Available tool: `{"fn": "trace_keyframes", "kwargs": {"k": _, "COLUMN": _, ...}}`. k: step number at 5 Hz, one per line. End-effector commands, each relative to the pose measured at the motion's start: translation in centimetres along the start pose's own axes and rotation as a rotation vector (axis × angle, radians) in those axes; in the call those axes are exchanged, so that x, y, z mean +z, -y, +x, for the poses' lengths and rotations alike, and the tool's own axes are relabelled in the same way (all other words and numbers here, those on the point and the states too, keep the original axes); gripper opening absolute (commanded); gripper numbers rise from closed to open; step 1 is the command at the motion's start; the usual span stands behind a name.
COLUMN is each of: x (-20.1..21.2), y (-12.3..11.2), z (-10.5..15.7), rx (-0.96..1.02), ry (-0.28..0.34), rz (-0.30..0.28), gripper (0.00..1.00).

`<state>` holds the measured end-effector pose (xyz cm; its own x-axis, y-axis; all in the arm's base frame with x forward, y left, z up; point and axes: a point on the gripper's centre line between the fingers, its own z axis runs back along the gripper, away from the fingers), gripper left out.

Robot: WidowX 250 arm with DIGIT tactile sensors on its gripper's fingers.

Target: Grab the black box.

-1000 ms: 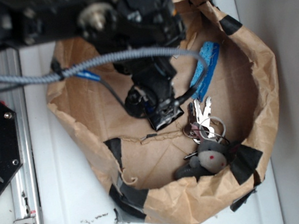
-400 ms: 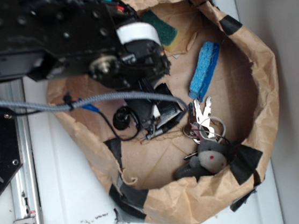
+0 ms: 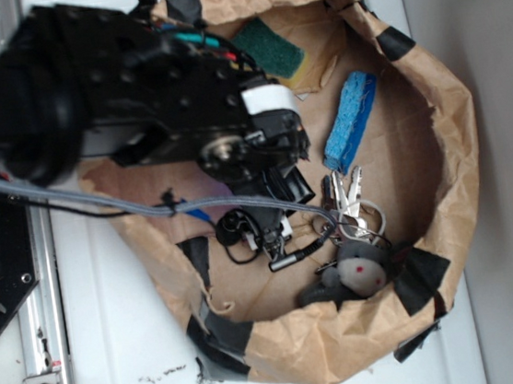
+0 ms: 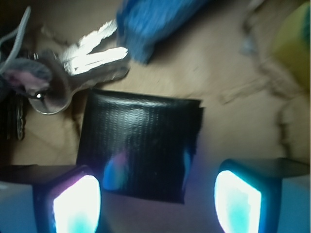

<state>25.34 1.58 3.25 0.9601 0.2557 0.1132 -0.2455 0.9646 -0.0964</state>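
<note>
Overhead, the gripper (image 4: 156, 201) hung with jaws spread wide and empty above the black box (image 4: 139, 145), which lay flat on the paper bag floor (image 4: 228, 73) beside the keys (image 4: 82, 65).

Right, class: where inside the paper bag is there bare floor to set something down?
Bare paper lies between the blue sponge and the bag at its right wall, and left of the toy. It is crowded around the keys, black box and claw.
</note>
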Motion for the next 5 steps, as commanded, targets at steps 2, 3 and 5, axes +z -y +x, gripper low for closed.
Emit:
{"fn": "trace_keyframes", "kwargs": {"k": 2, "x": -1.3, "y": -1.3, "z": 0.9, "rx": -0.056, "ry": -0.001, "rz": -0.027, "gripper": 1.0}}
{"fn": "trace_keyframes", "kwargs": {"k": 3, "x": -0.6, "y": -1.2, "z": 0.9, "rx": -0.057, "ry": -0.004, "rz": -0.039, "gripper": 1.0}}
{"fn": "trace_keyframes", "kwargs": {"k": 5, "x": 0.1, "y": -1.2, "z": 1.5, "rx": -0.009, "ry": -0.049, "rz": -0.062, "gripper": 0.0}}
